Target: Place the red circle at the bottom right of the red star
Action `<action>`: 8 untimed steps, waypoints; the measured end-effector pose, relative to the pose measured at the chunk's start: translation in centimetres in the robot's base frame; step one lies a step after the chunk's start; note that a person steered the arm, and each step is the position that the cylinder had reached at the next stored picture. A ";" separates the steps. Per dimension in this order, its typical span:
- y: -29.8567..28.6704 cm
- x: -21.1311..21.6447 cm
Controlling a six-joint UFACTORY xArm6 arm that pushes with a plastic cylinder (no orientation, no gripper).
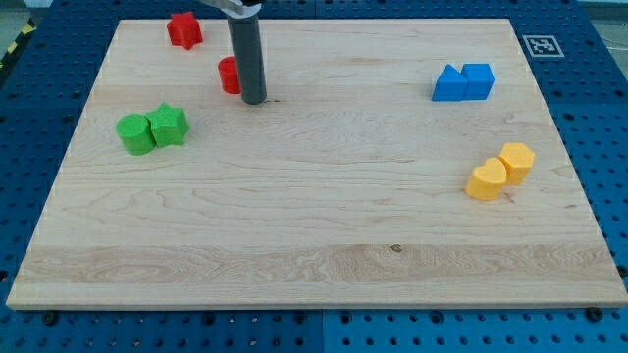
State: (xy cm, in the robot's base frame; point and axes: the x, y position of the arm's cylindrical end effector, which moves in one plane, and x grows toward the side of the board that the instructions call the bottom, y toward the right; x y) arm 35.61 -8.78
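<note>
The red star lies flat on the wooden board near the view's top left corner, fully visible. The red circle lies flat toward the view's lower right of the star, near it but not touching. The circle's right part is hidden behind the dark rod, which stands against it.

A pale wooden board lies on a blue perforated table — evenly lit, a fiducial marker beside it.
</note>
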 end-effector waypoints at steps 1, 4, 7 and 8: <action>-0.1 -2.3; -4.7 -4.0; -6.4 -7.2; -6.4 -7.2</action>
